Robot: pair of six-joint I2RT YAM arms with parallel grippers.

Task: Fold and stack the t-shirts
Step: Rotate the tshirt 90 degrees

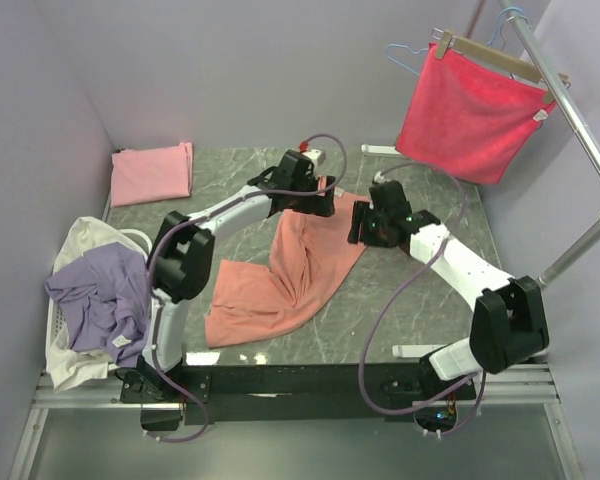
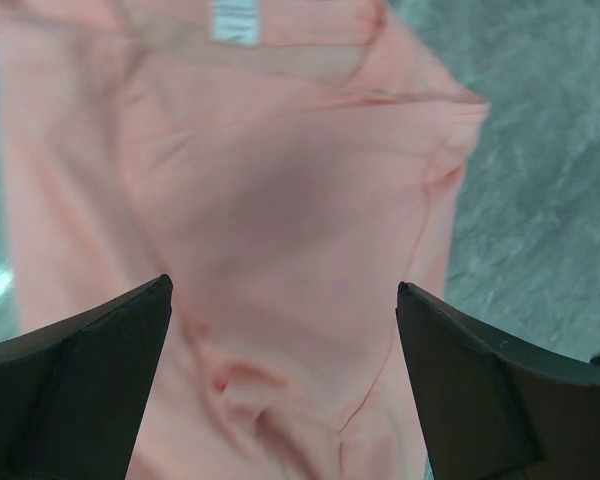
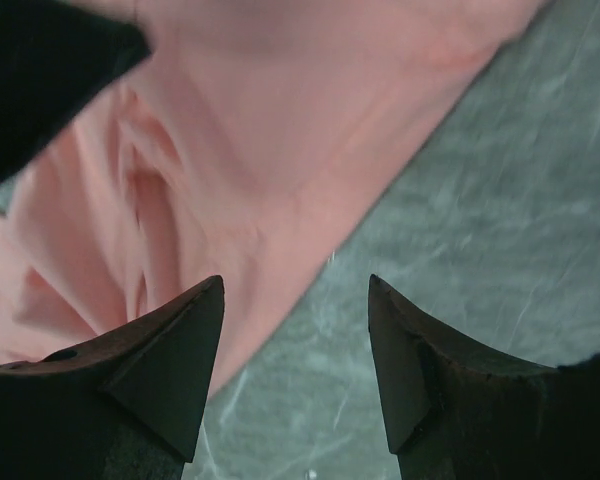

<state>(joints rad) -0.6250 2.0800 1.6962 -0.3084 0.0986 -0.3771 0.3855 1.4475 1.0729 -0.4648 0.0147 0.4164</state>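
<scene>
A salmon-orange t-shirt [image 1: 290,270] lies rumpled in the middle of the marble table, its collar end toward the back. My left gripper [image 1: 315,203] is open just above the shirt's far end; its wrist view shows the shirt [image 2: 280,220] and its white neck label [image 2: 235,20] between the spread fingers. My right gripper [image 1: 360,225] is open at the shirt's right edge; its wrist view shows the shirt's hem [image 3: 270,170] beside bare table. A folded light pink t-shirt [image 1: 152,172] lies at the back left. Lavender [image 1: 105,290] and cream [image 1: 85,240] t-shirts are heaped in a basket at the left.
A bright crimson cloth [image 1: 470,105] hangs on a hanger from a metal rack [image 1: 570,100] at the back right. The white basket [image 1: 55,340] stands on the table at its left edge. Purple walls close in the left and back sides.
</scene>
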